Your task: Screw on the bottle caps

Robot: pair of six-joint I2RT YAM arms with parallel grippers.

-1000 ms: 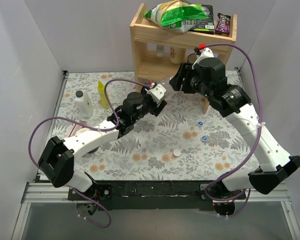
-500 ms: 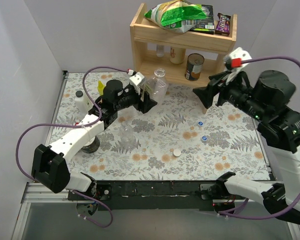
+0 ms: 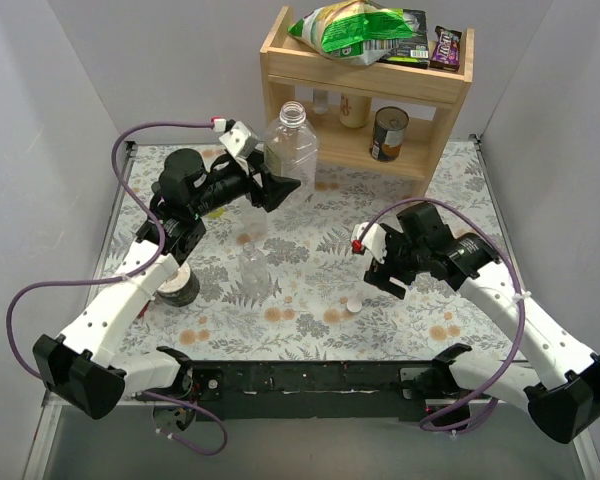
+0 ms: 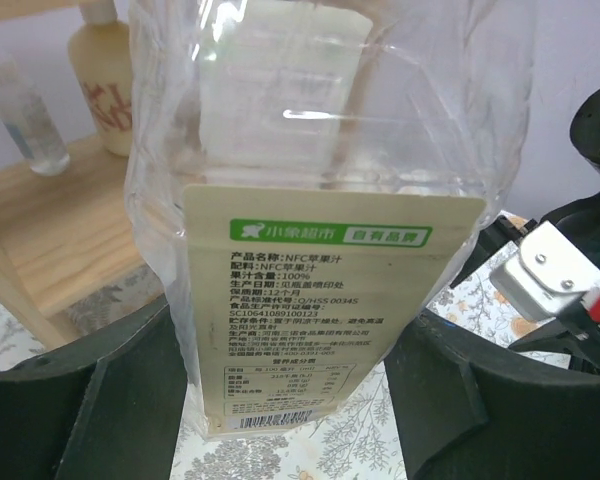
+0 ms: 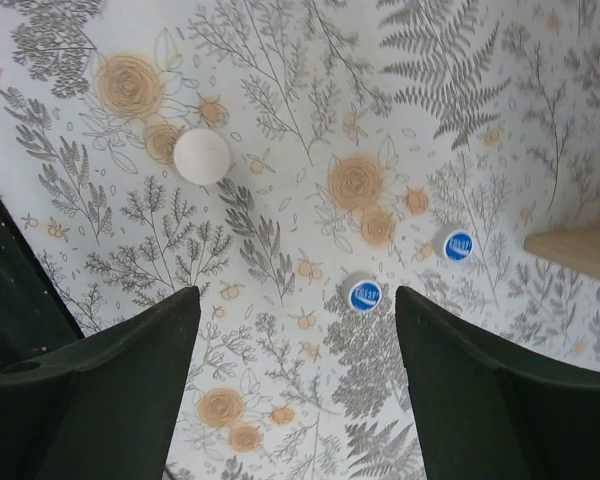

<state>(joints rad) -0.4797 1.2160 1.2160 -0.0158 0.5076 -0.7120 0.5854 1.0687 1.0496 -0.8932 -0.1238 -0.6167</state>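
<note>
My left gripper [image 3: 277,186] is shut on the large clear bottle [image 3: 289,148] and holds it upright, open-necked, above the table in front of the shelf. In the left wrist view the labelled bottle [image 4: 320,200] fills the space between my fingers [image 4: 120,400]. A slim clear bottle [image 3: 252,266] stands on the mat below. My right gripper [image 3: 373,272] is open and empty, pointing down over the mat beside the white cap [image 3: 353,305]. The right wrist view shows the white cap [image 5: 201,157] and two blue caps [image 5: 364,295] [image 5: 458,245] lying ahead of my open right gripper [image 5: 295,295].
A wooden shelf [image 3: 310,70] stands at the back with a tin can [image 3: 388,133] and small bottles inside and snack bags [image 3: 355,28] on top. A dark round object [image 3: 178,289] sits by my left arm. Grey walls close both sides.
My left gripper has raised the large bottle up and leftward. My right arm has swung from beside the shelf down to just above the mat, over the caps.
</note>
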